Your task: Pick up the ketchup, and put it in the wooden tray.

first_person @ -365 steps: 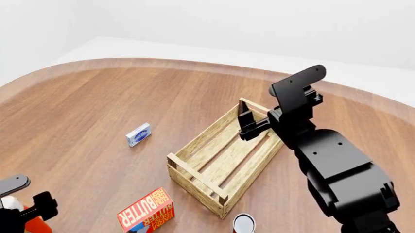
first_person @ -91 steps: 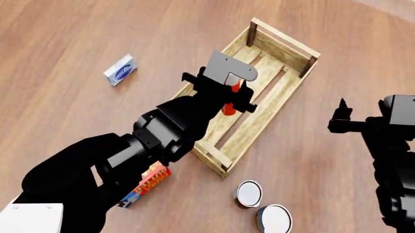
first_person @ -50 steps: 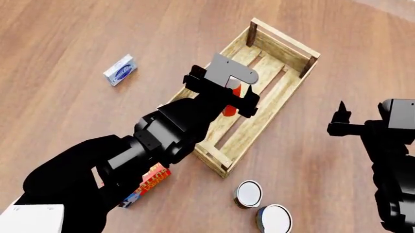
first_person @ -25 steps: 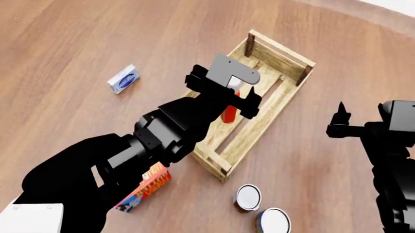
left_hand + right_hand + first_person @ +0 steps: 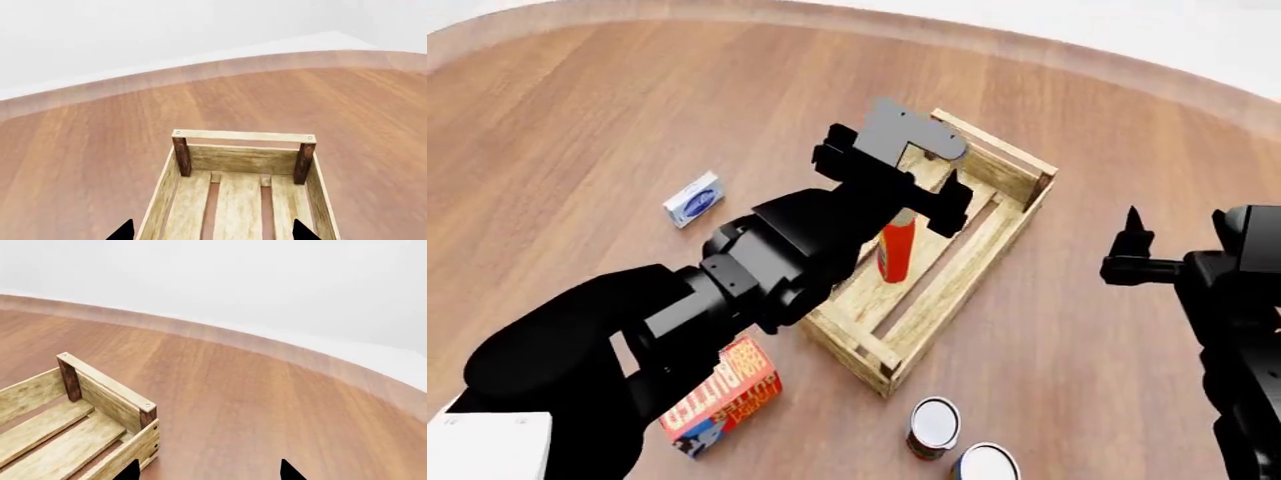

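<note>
1. The ketchup, a small orange-red squeeze bottle (image 5: pixel 894 252), stood upright inside the wooden tray, a pale slatted crate with dark corner posts (image 5: pixel 1004 221), around the middle of the head view. So the placing step looked basically done.
2. The black left gripper (image 5: pixel 893 178) hovered right above the bottle. Its wrist view showed two fingertips spread wide with only crate floor between them, so it was open and holding nothing.
3. The right gripper (image 5: pixel 1129 244) sat at the right edge, well apart from the crate, fingertips spread, empty.
4. Next move, I'd guess: lift the left arm straight up without clipping the bottle.
</note>
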Available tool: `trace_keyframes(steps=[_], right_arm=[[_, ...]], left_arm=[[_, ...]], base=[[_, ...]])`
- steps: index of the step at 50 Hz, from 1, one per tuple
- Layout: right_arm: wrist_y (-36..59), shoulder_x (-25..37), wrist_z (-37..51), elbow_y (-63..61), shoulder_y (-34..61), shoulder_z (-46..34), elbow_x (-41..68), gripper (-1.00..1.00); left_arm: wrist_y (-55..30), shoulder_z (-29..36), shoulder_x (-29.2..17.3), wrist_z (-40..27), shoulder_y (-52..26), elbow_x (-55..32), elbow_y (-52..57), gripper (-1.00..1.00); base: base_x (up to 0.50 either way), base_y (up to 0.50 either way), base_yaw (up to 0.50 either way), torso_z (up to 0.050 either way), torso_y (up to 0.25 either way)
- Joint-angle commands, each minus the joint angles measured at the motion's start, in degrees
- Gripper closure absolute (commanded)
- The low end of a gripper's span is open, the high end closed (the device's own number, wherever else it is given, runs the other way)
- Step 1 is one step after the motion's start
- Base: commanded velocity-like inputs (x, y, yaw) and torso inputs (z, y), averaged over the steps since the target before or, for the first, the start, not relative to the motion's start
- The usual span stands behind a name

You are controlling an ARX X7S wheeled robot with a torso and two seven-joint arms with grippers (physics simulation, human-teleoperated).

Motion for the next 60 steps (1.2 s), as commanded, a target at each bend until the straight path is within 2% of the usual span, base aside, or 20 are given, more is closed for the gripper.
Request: trace_keyframes(steps=[1,14,17,19,21,24,27,30,35,44,51,60], right_arm=[[4.4,0.5,1.6,-5.8,-0.9,0.8,1.5,-1.0],[4.1,0.8,1.5,-6.3,-1.0,0.6,1.6,-1.0],[3.6,0.9,1.3,-6.2,-1.1,0.3,1.3,-1.0],[2.7,1.1,0.8,-6.1,-1.2,0.0,0.9,-1.0],[13.9,-1.9,7.5,-17.4,1.8,-3.6,1.4,-1.0],[25.0,-1.3,11.1,-33.1,-0.3,1.3,7.2,-1.0],[31.7,-0.2,12.1,-41.3,-1.0,5.4,11.8,-1.0],[35.0,0.3,12.5,-44.3,0.4,4.6,13.6,-1.0],[34.4,-1.3,13.0,-43.1,3.4,-2.0,12.4,-1.0],[26.9,-5.9,11.9,-37.7,4.4,-9.9,9.3,-1.0],[23.3,-8.7,11.2,-36.5,3.6,-12.7,8.9,-1.0],[21.0,-11.0,11.0,-36.6,2.1,-15.0,9.0,-1.0]], left_arm=[[1.5,0.1,0.0,1.8,-3.3,-5.9,0.4,-1.0],[9.2,-0.9,-0.1,4.5,-7.9,-15.1,-3.1,-1.0],[11.6,-2.1,-5.3,0.2,-7.7,-15.1,5.1,-1.0],[13.9,-3.4,-10.7,-4.4,-7.3,-15.0,13.3,-1.0],[15.9,-4.2,-15.1,-8.5,-6.7,-14.3,19.6,-1.0],[18.1,-5.0,-21.9,-14.2,-5.5,-13.5,28.8,-1.0],[20.1,-5.3,-28.7,-18.9,-3.9,-12.1,37.1,-1.0],[21.2,-5.0,-34.9,-22.6,-2.0,-11.0,44.0,-1.0],[22.9,-3.9,-43.9,-28.0,1.3,-8.1,53.4,-1.0],[26.5,-2.1,-53.9,-35.3,7.6,-2.8,62.9,-1.0],[28.9,-1.2,-60.3,-37.3,11.1,-1.0,67.7,-1.0],[31.2,0.1,-64.9,-39.8,15.0,2.6,70.6,-1.0]], base=[[0.0,0.0,0.0,-0.013,0.123],[0.0,0.0,0.0,-0.011,0.102],[0.0,0.0,0.0,-0.007,0.036],[0.0,0.0,0.0,-0.005,0.02],[0.0,0.0,0.0,-0.002,0.002],[0.0,0.0,0.0,0.0,0.0],[0.0,0.0,0.0,0.0,0.0],[0.0,0.0,0.0,0.0,0.0],[0.0,0.0,0.0,0.0,0.0],[0.0,0.0,0.0,0.0,0.0],[0.0,0.0,0.0,0.0,0.0],[0.0,0.0,0.0,0.0,0.0]])
